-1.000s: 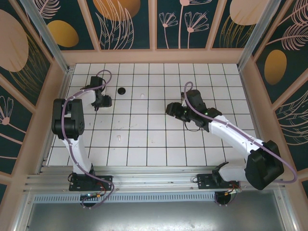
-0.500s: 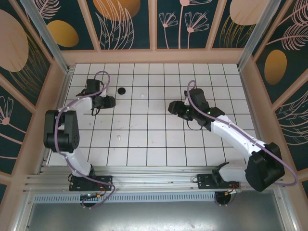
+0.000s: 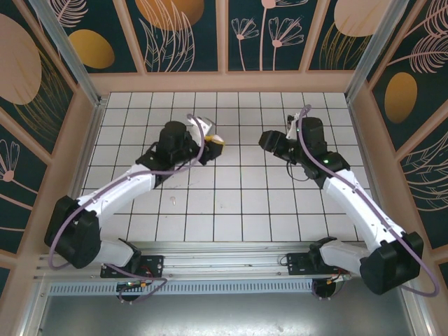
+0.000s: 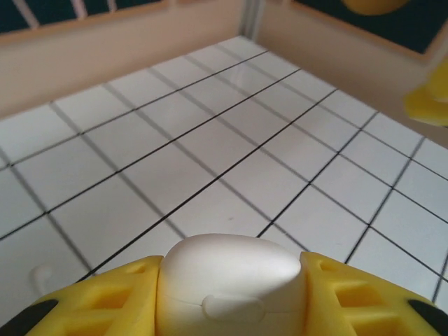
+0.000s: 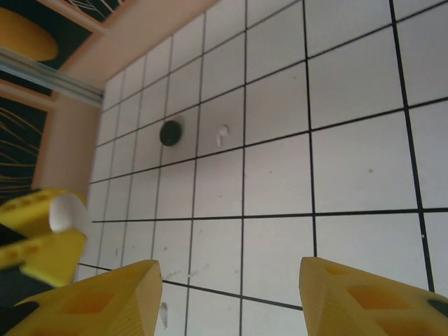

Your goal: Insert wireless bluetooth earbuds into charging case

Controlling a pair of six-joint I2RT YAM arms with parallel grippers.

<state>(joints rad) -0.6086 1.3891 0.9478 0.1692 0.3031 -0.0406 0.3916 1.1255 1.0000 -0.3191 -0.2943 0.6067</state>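
Over the far-centre tiles, left gripper (image 3: 214,141) has swung in — clamped on white case (image 4: 231,269); right gripper (image 5: 227,280) stays apart, empty.

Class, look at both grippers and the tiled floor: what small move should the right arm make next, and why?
Probably move the open right gripper toward the held-up white case: its jaws are empty, while the left gripper clamps the white case.
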